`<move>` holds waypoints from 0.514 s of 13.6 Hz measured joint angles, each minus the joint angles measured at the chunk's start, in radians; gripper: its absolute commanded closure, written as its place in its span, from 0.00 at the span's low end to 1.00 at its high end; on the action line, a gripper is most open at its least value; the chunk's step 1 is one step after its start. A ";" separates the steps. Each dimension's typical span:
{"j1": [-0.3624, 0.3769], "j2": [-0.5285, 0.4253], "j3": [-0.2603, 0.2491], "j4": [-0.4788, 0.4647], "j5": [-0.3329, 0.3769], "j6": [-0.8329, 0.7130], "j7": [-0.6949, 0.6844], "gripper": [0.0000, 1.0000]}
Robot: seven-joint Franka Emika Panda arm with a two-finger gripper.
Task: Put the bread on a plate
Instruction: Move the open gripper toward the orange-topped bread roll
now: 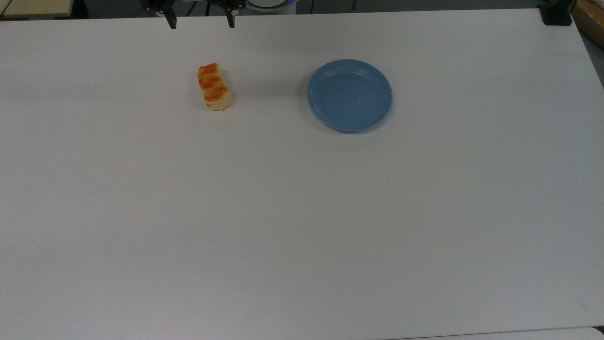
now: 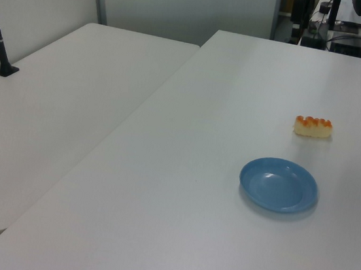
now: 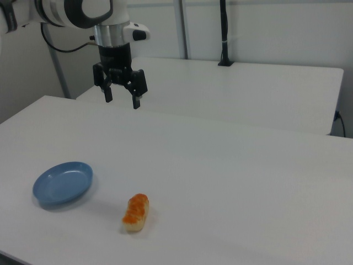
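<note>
So the big white worktop [image 1: 302, 212] has just two things on it. The blue plate [image 1: 349, 95] sits bare on the top view's right, and the bread [image 1: 214, 87] lies well apart from it on the top view's left, flat on the worktop with its glazed bumps facing up. Nothing's on the plate yet, so I'd say the job is right at the start.

The gripper [image 3: 121, 100] hangs high in the air, fingers pointing straight down and spread wide, nothing between them. In the top view its fingertips poke in at the top edge, so the bread lies below it and a bit toward the top view's bottom, nearly straight ahead of it rather than off to a side. In the right view the bread is well apart from the gripper, down near the front of the worktop.

The bread's long axis runs roughly top to bottom in the top view, tipped slightly so its lower end leans right. My guess is the open fingers, which line up left-right there, already sit about across the short width, so it mostly needs to come over and drop.
</note>
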 measured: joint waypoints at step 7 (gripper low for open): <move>0.032 0.003 0.010 -0.043 0.000 -0.005 -0.002 0.00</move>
